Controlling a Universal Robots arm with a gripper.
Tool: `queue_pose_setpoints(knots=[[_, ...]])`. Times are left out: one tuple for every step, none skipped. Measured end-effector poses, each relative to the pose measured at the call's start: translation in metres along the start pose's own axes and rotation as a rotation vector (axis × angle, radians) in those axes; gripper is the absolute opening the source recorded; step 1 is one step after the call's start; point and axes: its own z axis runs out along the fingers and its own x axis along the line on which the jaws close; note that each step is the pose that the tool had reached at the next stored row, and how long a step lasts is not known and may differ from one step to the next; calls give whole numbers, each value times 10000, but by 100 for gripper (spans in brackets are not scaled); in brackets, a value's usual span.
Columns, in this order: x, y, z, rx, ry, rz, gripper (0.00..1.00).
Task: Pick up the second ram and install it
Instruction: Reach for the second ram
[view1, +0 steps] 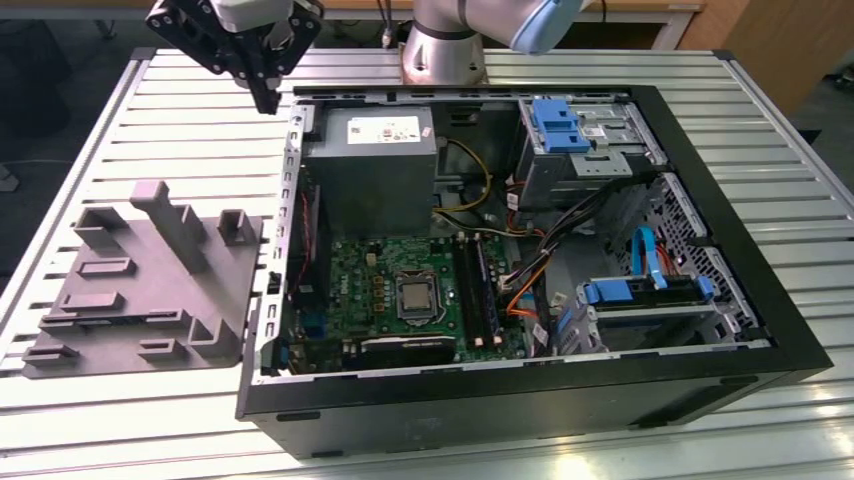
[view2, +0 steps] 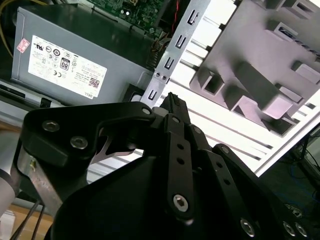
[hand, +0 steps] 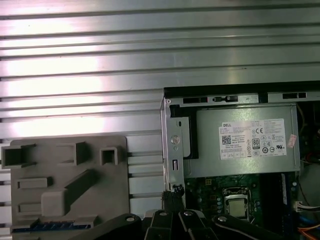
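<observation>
The second ram (hand: 50, 226) is a thin bluish strip lying flat in the grey holder (hand: 65, 165). The exterior view shows the ram (view1: 114, 320) low on the holder (view1: 147, 290), towards the table's front left. My gripper (view1: 268, 100) hangs high over the back left corner of the open computer case (view1: 767, 290), far from the ram. Its fingers are shut to a point with nothing between them, as both wrist views show (view2: 171, 100) (hand: 172, 195). The black memory slots (view1: 474, 290) run along the green motherboard (view1: 387, 280) inside the case.
A grey power supply (view1: 367, 160) fills the case's back left, right beside the gripper's tip. Blue drive brackets (view1: 561, 125) and loose cables (view1: 534, 280) occupy the exterior view's right side of the case. The holder carries upright posts (view1: 167, 220). The slatted metal table (view1: 160, 100) lies under everything.
</observation>
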Motion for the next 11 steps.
queue_pose_setpoints(knots=[[4,-1,0,-1,-1,0,11],[9,-1,0,0,-1,0,11],[14,-2,0,0,0,0,11],[18,-2,0,0,0,0,11],[23,-3,-1,1,0,0,11],[29,-4,-1,1,0,0,11],[34,-4,0,0,-1,0,11],[39,-5,-1,1,0,0,11],[44,-5,-1,1,0,0,11],[47,-5,-1,0,0,0,11],[49,-6,-1,0,0,-1,11]])
